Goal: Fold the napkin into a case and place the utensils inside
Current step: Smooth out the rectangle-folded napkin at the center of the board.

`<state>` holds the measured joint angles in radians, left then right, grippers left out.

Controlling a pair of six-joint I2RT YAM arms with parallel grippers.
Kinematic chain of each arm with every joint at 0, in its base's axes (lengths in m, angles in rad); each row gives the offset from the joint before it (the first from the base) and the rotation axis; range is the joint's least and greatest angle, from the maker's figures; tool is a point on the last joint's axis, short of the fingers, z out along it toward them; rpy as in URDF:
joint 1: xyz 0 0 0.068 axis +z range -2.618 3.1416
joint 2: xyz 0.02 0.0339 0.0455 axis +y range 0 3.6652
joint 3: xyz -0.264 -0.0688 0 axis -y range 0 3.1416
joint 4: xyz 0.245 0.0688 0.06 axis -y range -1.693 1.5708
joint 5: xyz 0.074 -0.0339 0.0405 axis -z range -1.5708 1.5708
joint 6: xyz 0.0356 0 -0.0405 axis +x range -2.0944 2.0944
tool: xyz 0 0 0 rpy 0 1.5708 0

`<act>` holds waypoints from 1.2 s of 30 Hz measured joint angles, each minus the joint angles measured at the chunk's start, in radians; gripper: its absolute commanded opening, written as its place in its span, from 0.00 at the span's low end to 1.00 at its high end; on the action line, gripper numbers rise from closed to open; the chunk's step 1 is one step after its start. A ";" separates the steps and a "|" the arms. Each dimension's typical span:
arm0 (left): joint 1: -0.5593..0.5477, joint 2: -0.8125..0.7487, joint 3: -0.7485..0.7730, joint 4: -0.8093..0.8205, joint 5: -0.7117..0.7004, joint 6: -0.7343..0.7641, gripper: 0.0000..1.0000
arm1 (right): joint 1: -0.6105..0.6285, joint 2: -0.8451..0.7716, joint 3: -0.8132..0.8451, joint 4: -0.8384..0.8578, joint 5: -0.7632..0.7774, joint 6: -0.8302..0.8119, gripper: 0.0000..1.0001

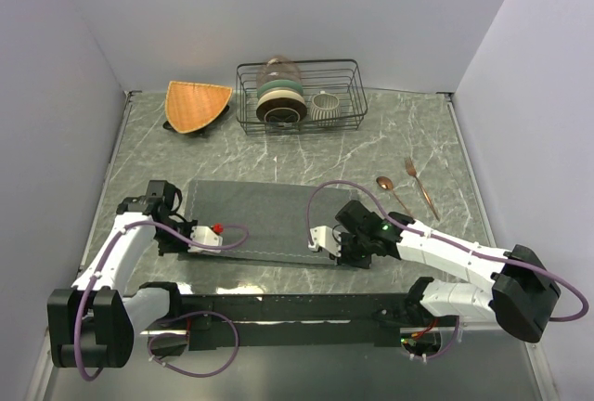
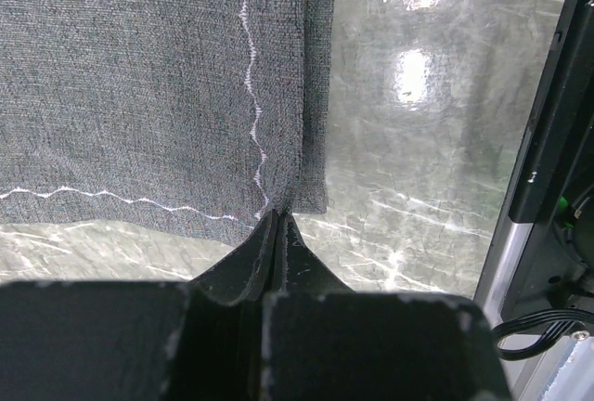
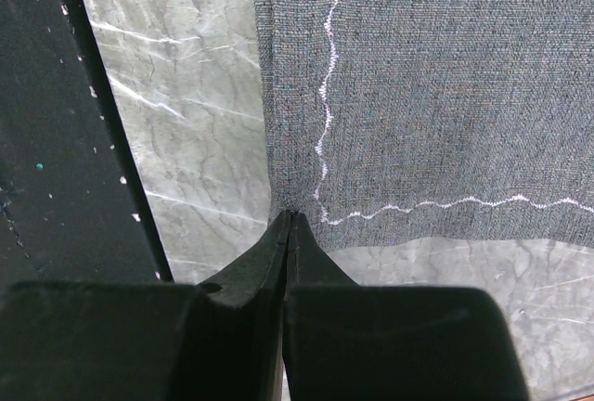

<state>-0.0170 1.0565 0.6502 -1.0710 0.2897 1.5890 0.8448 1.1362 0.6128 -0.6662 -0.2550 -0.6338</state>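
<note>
The dark grey napkin (image 1: 264, 217) lies spread flat as a wide rectangle in the middle of the marble counter (image 1: 278, 155), its long sides running left to right in the overhead view. Both arms reach in from the bottom of that frame to its 2 near corners.

The left claw (image 1: 186, 239) sits at the lower left corner of the cloth. In the left wrist view the claw (image 2: 278, 216) is clenched, its 2 black fingers pressed together with the very tip of the napkin (image 2: 139, 76) corner caught between them. A white zigzag seam runs along both hems and turns just above the fingertips. Bare counter shows to the right of the cloth, and a black rail (image 2: 548, 122) fills the right edge of the frame.

The right claw (image 1: 334, 252) is at the lower right corner. Its wrist view mirrors the other: the claw (image 3: 290, 216) is clenched on the corner of the napkin (image 3: 445, 76), which fills the upper right of the frame, with the same white seam bending near the tips.

To the right of the napkin, apart from it, 2 copper utensils lie on the counter: a spoon (image 1: 392, 193) and, just beside it, a fork (image 1: 423, 190), both angled.

At the top of the overhead frame stand a black wire rack (image 1: 299, 65) holding dishes and an orange fan-shaped mat (image 1: 197, 104) to its left.
</note>
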 measured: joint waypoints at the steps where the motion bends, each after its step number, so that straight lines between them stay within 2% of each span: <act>1: 0.000 0.002 0.000 0.000 0.000 0.000 0.01 | -0.001 0.000 0.000 0.000 -0.001 -0.002 0.00; 13: 0.000 0.028 0.000 -0.011 -0.002 0.015 0.01 | -0.001 0.045 0.000 -0.004 -0.025 -0.019 0.00; 15: -0.001 0.034 0.000 -0.014 -0.005 0.020 0.07 | -0.001 0.048 0.000 -0.006 -0.026 -0.022 0.00; 16: -0.001 0.037 0.000 -0.016 -0.006 0.022 0.18 | -0.001 0.050 0.000 -0.007 -0.027 -0.023 0.11; 18: -0.005 0.040 0.000 -0.019 -0.009 0.025 0.29 | -0.001 0.058 0.002 -0.010 -0.028 -0.027 0.29; 19: -0.006 0.040 0.000 -0.023 -0.012 0.025 0.32 | -0.001 0.063 0.004 -0.013 -0.029 -0.027 0.46; 22: -0.006 0.040 0.005 -0.033 -0.021 0.019 0.38 | -0.001 0.066 0.015 -0.035 -0.035 -0.017 0.62; 26: 0.003 0.071 0.076 -0.062 -0.014 -0.032 0.38 | -0.029 0.037 0.063 -0.079 -0.056 0.011 0.65; 30: 0.073 0.188 0.269 -0.089 0.076 -0.162 0.42 | -0.158 0.004 0.179 -0.100 -0.088 0.089 0.66; 32: 0.100 0.254 0.370 -0.069 0.152 -0.288 0.54 | -0.236 0.019 0.243 -0.097 -0.099 0.140 0.73; 33: 0.106 0.290 0.424 -0.060 0.201 -0.360 0.62 | -0.280 0.046 0.293 -0.098 -0.119 0.178 0.85; 34: 0.110 0.318 0.466 -0.043 0.247 -0.438 0.99 | -0.309 0.076 0.336 -0.096 -0.140 0.212 1.00; 36: 0.116 0.369 0.537 -0.008 0.372 -0.594 0.99 | -0.357 0.140 0.422 -0.085 -0.187 0.292 1.00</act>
<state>0.0986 1.4250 1.1873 -1.0790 0.6621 0.9947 0.4873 1.2766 1.0348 -0.7517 -0.4416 -0.3420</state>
